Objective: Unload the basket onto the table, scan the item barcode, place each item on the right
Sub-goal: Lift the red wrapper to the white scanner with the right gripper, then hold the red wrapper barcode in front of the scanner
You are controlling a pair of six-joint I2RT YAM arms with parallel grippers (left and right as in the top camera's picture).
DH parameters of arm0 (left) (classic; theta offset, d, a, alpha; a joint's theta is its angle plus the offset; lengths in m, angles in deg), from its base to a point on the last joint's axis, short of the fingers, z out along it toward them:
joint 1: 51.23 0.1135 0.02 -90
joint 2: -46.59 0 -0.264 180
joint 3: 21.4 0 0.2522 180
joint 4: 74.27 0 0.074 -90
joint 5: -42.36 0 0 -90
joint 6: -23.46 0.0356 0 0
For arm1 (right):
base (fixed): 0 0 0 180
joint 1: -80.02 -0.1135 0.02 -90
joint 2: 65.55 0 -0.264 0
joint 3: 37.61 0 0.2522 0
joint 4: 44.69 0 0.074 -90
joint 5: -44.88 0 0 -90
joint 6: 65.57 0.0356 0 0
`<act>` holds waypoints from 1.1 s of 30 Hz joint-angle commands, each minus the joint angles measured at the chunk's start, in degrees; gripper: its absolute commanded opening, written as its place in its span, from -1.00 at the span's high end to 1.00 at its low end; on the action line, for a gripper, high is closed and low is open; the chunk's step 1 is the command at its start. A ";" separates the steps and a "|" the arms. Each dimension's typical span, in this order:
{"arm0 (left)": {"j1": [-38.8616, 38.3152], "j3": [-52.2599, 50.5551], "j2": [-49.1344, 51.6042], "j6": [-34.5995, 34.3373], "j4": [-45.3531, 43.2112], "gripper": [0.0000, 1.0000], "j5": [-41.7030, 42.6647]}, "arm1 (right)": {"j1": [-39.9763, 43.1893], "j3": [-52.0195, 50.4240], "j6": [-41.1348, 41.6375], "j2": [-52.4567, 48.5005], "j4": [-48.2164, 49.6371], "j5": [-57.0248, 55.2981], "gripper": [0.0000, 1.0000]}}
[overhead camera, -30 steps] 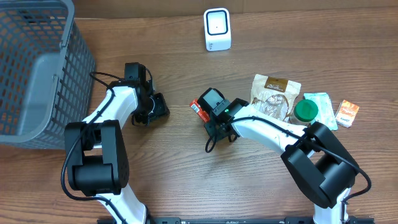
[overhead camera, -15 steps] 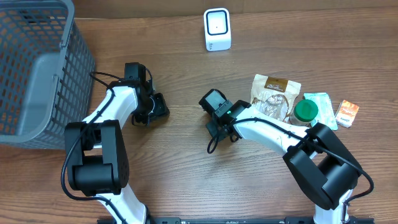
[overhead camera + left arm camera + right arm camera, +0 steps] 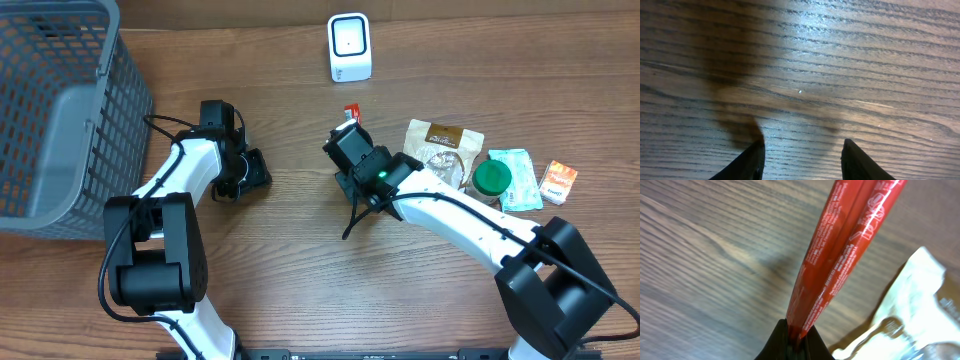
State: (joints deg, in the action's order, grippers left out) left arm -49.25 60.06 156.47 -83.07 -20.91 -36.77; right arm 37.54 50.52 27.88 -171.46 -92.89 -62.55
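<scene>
A thin red packet (image 3: 840,255) with white print is pinched edge-on in my right gripper (image 3: 797,335), which is shut on it. From above, the red packet (image 3: 350,112) sticks out past the right gripper (image 3: 347,128), held off the table a short way in front of the white scanner (image 3: 349,47). No barcode shows in any view. My left gripper (image 3: 802,160) hovers low over bare wood with its jaws apart and nothing between them. In the overhead view the left gripper (image 3: 260,178) is left of centre.
A grey mesh basket (image 3: 60,110) fills the far left. On the right lie a brown snack pouch (image 3: 442,150), a green-lidded tub (image 3: 492,177), a pale green packet (image 3: 520,168) and a small orange box (image 3: 558,182). The pouch's pale edge (image 3: 910,310) shows under the right wrist.
My right gripper closed on the red packet, lifted it off the table and carried it back toward the scanner. The left arm has stayed still.
</scene>
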 commanded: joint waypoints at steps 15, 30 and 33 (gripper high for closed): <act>0.61 -2.51 4.04 -0.44 -0.63 0.05 -3.78 | 2.54 1.25 -51.28 -1.77 35.91 -24.15 0.93; 0.61 -2.51 4.04 -2.38 -0.85 0.03 -3.76 | 11.04 1.25 -81.53 -18.88 75.12 -24.17 0.92; 0.61 -2.51 4.04 -3.45 -0.90 0.00 -3.76 | 11.96 1.40 -87.41 -22.53 77.26 -21.29 0.93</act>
State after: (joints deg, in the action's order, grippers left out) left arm -49.25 60.17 156.47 -84.67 -21.50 -36.55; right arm 48.93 51.07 -50.31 -190.65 -16.98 -86.90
